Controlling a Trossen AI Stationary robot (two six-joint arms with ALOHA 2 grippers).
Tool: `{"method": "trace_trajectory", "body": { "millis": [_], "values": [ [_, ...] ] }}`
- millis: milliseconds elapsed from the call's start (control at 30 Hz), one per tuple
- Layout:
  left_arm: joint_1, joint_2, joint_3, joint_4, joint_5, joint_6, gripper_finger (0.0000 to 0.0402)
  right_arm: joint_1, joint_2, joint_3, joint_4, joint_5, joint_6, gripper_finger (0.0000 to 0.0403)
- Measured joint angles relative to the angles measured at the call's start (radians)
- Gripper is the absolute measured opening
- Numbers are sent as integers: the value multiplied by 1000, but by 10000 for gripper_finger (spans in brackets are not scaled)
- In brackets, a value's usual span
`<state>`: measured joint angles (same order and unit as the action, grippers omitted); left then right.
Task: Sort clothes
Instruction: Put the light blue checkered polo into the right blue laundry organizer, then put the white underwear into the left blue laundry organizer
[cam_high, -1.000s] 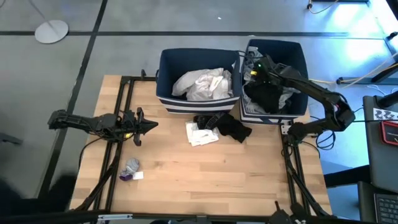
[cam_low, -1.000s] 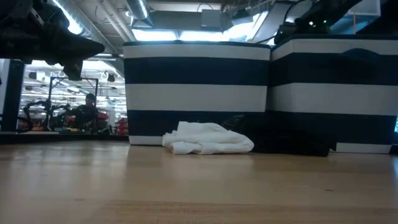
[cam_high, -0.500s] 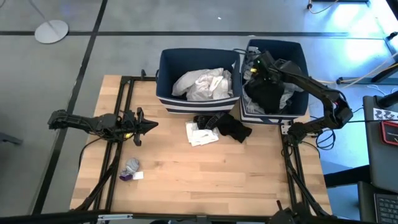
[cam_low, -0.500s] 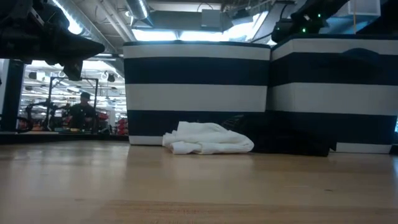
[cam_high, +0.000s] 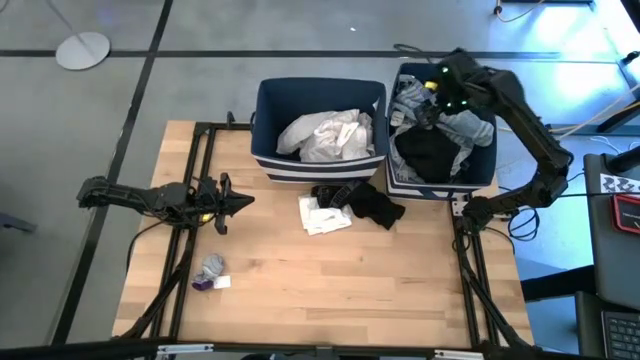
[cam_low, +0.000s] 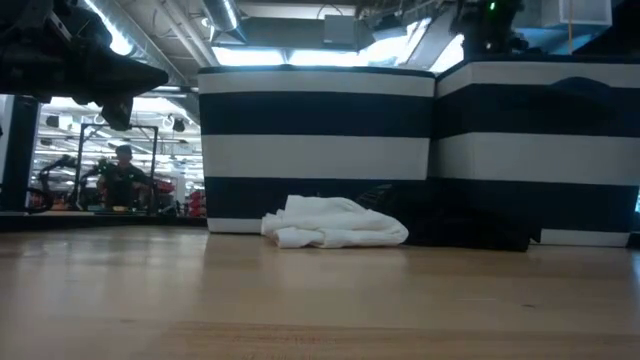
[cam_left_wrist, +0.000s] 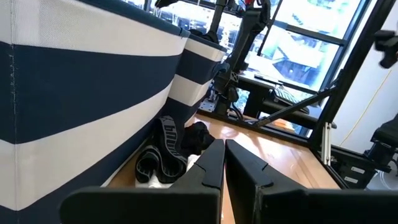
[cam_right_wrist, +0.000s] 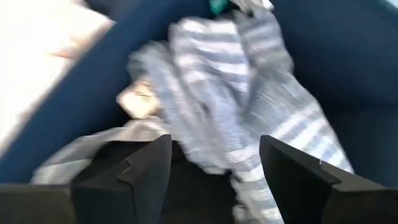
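My right gripper (cam_high: 430, 103) hangs open over the right navy bin (cam_high: 490, 165). Its fingers stand above a grey striped top (cam_right_wrist: 249, 106), which lies in that bin on black clothes (cam_high: 428, 155). The left navy bin (cam_high: 265, 150) holds white pieces (cam_high: 325, 135). On the table in front of the bins lie a white piece (cam_high: 322, 215) and black items (cam_high: 368, 203). A small grey piece (cam_high: 211, 268) lies near the left side. My left gripper (cam_high: 246, 202) is shut and empty, level above the table's left part.
The two bins stand side by side at the table's far edge. Dark frame rails (cam_high: 190, 240) run along the table's left and right sides. Bare wood (cam_high: 340, 290) spreads across the near half. A person (cam_low: 122, 175) shows far off in the room.
My right gripper has risen and gone toward the far right, from the right bin's left wall to above its far part. The grey striped top now shows more fully in that bin.
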<state>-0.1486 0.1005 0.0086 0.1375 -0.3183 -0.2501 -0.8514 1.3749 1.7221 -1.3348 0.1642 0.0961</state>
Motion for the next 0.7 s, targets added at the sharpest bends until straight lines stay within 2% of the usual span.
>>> {"method": "trace_trajectory", "body": {
  "millis": [133, 267, 500, 700],
  "values": [
    [0, 0, 0, 0, 0, 0, 4, 77, -45, 33, 15, -100, 5, 242],
    [0, 0, 0, 0, 0, 2, 4, 217, -85, 33, 51, -112, 4, 242],
    [0, 0, 0, 0, 0, 0, 4, 499, -100, 20, 123, -10, 26, 241],
    [0, 0, 0, -1, 0, 1, 4, 728, -101, -93, 256, 70, -2, 241]
  ]
}}
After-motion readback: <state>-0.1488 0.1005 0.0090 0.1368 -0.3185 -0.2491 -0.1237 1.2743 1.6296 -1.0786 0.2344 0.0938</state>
